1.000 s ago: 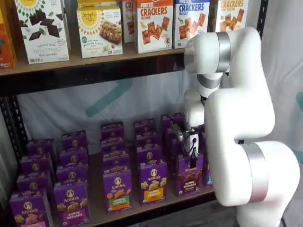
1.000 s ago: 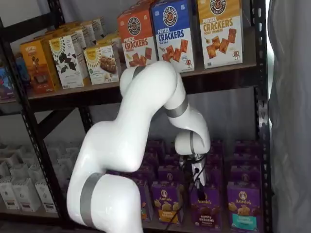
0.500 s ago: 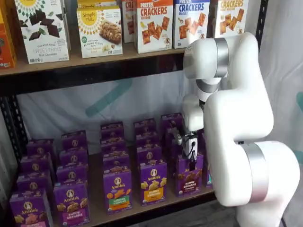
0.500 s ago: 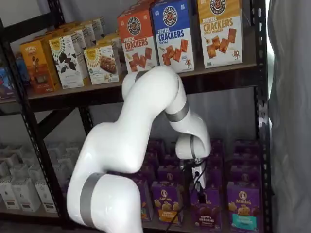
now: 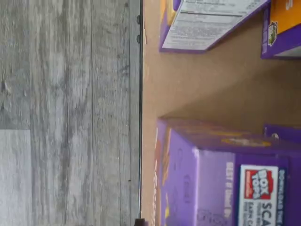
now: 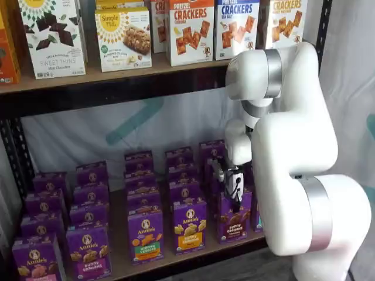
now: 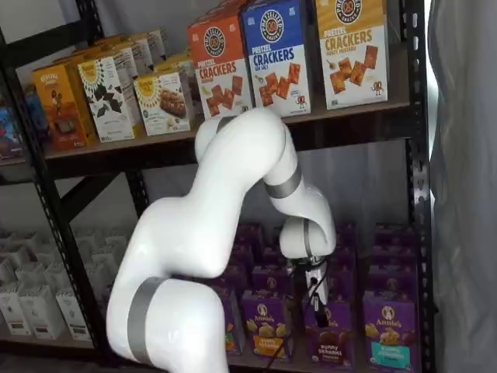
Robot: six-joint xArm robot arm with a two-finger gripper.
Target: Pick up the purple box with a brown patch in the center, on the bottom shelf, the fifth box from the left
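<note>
The purple box (image 6: pixel 234 220) with the dark brown band stands in the front row of the bottom shelf (image 6: pixel 118 237), second from the right in that row. It also shows in a shelf view (image 7: pixel 329 339). My gripper (image 6: pixel 236 201) hangs at the box's top, with the cable beside it; it shows in both shelf views (image 7: pixel 317 298). Its black fingers are seen side-on, so no gap or grip shows. In the wrist view a purple carton top (image 5: pixel 225 179) lies close below, by the shelf's front edge (image 5: pixel 141 94).
Purple cartons with yellow (image 6: pixel 189 227) and orange (image 6: pixel 145 236) bands stand to the left, and a teal-banded one (image 7: pixel 388 336) to the right. More rows stand behind. Cracker boxes (image 6: pixel 190 32) fill the upper board. The white arm (image 6: pixel 293 152) blocks the rack's right side.
The gripper has sunk a little lower at the top of the brown-banded box. The boxes have not moved.
</note>
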